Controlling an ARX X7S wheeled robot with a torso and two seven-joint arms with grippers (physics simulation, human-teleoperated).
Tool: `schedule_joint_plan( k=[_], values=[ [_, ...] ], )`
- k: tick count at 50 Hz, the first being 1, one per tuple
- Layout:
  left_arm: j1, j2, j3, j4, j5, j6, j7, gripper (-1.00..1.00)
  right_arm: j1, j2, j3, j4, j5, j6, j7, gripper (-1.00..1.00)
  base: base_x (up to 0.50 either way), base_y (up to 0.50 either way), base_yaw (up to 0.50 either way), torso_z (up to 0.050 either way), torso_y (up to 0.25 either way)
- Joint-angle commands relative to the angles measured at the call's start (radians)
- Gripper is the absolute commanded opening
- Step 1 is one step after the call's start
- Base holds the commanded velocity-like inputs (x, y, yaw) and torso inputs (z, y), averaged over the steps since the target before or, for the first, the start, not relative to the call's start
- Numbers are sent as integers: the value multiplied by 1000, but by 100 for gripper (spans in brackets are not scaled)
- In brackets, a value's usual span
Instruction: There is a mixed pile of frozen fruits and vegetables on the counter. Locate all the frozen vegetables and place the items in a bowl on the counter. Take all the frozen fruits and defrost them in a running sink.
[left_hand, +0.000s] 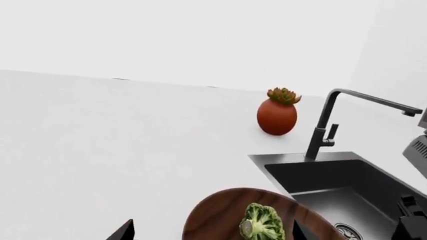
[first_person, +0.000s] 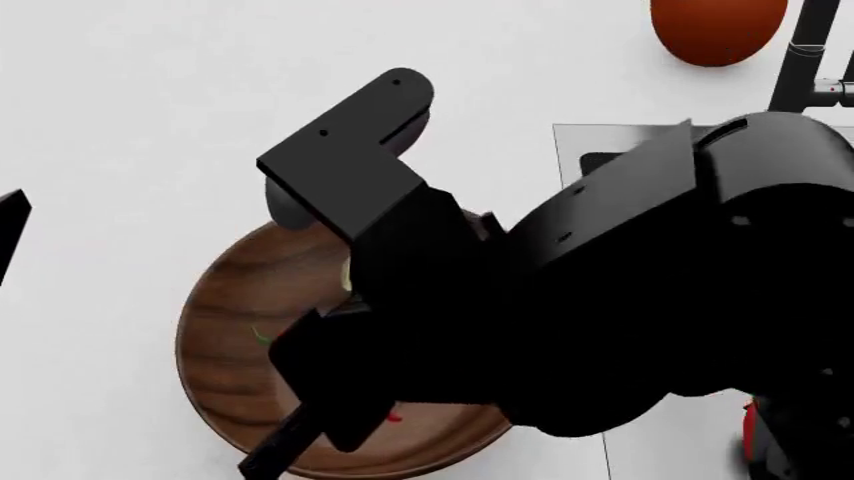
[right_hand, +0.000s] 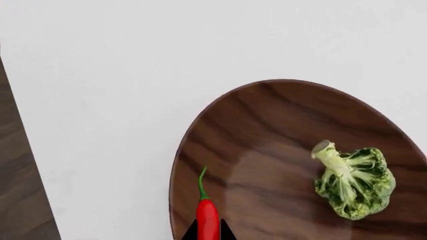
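The dark wooden bowl (right_hand: 267, 125) lies on the white counter (right_hand: 100, 75). A green broccoli head (right_hand: 353, 182) rests inside it, also visible in the left wrist view as the broccoli (left_hand: 261, 222) in the bowl (left_hand: 213, 215). My right gripper (right_hand: 208, 234) is shut on the thin red chili (right_hand: 207, 212) over the bowl's near side, green stem pointing away from the fingers. My left gripper (left_hand: 211, 235) is wide open, short of the bowl, holding nothing. In the head view my right arm covers most of the bowl (first_person: 220, 340). The sink (left_hand: 333, 185) lies beside the bowl. The frozen fruits are out of view.
A tall dark faucet (left_hand: 325, 125) stands at the sink's back edge. A red-brown pot with a succulent (left_hand: 277, 116) sits on the counter behind it. The counter's edge (right_hand: 13, 150) runs close to the bowl, with dark wood beyond.
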Motion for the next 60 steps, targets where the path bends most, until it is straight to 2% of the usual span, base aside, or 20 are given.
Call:
schedule_joint_plan(
  k=[1,9,30,60],
  values=[
    [3,-8,21,16,121,50,-57,100,14,-23,-83,49,-172,-23,-166,-100,0,0,0,0,0],
    [3,-3,24,8,128,48,-51,100,28,-35,-146,77,-262,-50,-259,-100,0,0,0,0,0],
    [20,-2,18,14,128,53,-53,100,38,-49,-257,138,-391,-121,-387,-100,0,0,0,0,0],
    [39,5,18,20,136,55,-51,100,21,-63,-349,202,-484,-191,-465,-100,0,0,0,0,0]
  ],
)
